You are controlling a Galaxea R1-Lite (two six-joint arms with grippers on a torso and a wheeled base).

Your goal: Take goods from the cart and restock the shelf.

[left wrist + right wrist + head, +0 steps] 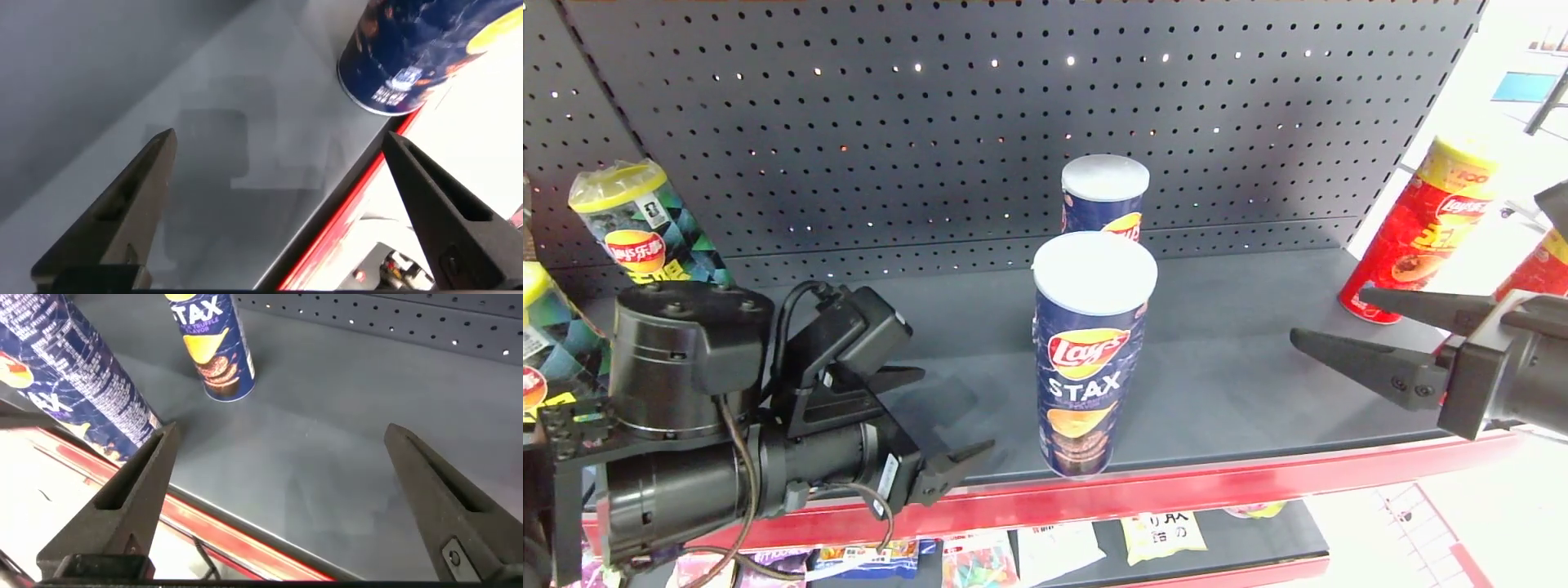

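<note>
Two blue chip cans with white lids stand upright on the dark grey shelf (1241, 359). The front can (1090, 351) is near the red front edge, and the back can (1104, 196) is close to the pegboard. My left gripper (947, 416) hovers open and empty at the shelf's front left, a short way left of the front can (409, 57). My right gripper (1327, 314) hangs open and empty over the right part of the shelf, pointing toward the cans. In the right wrist view the front can (73, 367) and the back can (214, 343) lie beyond the open gripper (282, 431).
Red cans (1417, 233) stand at the shelf's right end and green-black cans (637, 224) at its left end. The perforated back panel (931, 122) closes the rear. A lower shelf holds snack packets (1062, 547). Bare shelf surface lies between the blue cans and the red ones.
</note>
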